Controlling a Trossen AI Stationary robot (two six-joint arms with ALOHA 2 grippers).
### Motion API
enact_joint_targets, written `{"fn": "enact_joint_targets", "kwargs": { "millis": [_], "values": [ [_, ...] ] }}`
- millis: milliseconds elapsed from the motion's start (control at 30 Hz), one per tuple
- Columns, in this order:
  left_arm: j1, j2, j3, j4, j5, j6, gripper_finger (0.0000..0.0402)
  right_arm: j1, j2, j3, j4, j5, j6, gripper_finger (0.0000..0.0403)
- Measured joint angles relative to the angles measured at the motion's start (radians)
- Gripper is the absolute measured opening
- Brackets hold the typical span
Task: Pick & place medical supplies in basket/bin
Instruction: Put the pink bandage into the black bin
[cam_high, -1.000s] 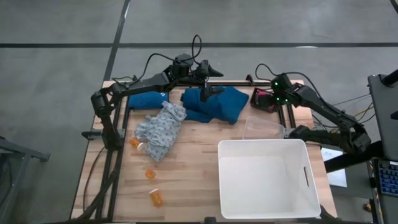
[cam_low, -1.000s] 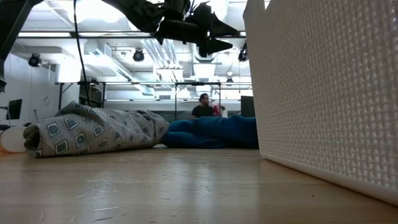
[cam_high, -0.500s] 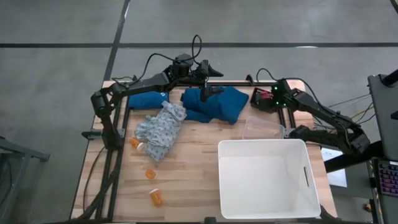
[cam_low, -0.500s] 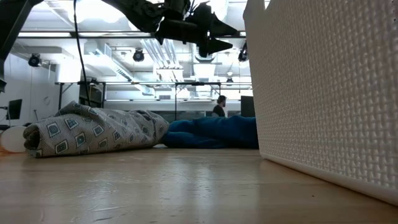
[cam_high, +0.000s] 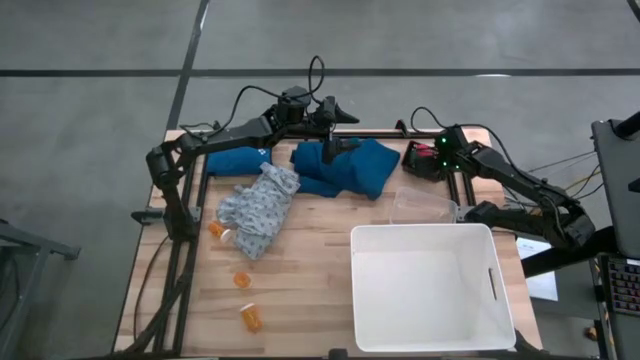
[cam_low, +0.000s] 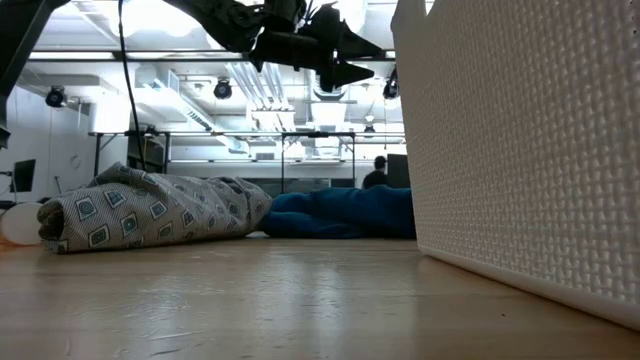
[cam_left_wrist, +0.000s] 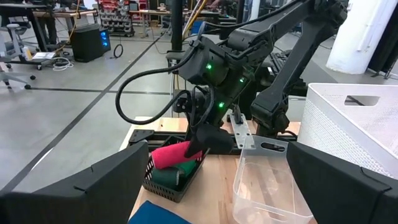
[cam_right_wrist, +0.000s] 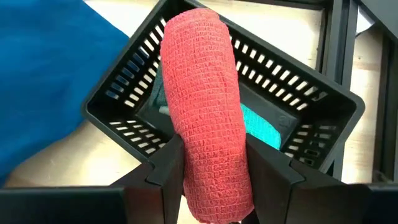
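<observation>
1. Your right claw (cam_right_wrist: 208, 171) grips the pink-red mesh-wrapped cylinder (cam_right_wrist: 208, 106) over the small black slotted basket (cam_right_wrist: 124, 102), which hides most of the green blocks (cam_right_wrist: 264, 127).
2. Your left claw (cam_high: 335, 115) hangs spread wide above the dark teal cloth garment (cam_high: 345, 168) at the desk's (cam_high: 300, 290) far edge.

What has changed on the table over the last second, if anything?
Only the right arm moved: its right gripper, closed around the pink-red roll, shifted slightly left over the small black basket at the table's far edge. The left gripper remained above the dark teal garment. The patterned garment, orange pill bottles and white tub stayed put.
</observation>
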Motion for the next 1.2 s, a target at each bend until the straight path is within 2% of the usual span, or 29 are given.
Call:
{"fn": "enact_joint_targets", "kwargs": {
  "millis": [800,933,1200],
  "values": [
    [0.000,0.000,0.000,0.000,0.000,0.003,0.0388,0.000,0.000,-0.002,0.008,-0.017,-0.008,0.0145],
    [0.000,0.000,0.000,0.000,0.000,0.003,0.0386,0.000,0.000,-0.002,0.019,-0.017,-0.008,0.0171],
    [0.000,0.000,0.000,0.000,0.000,0.003,0.0388,0.000,0.000,-0.002,0.041,-0.016,-0.004,0.0253]
  ]
}}
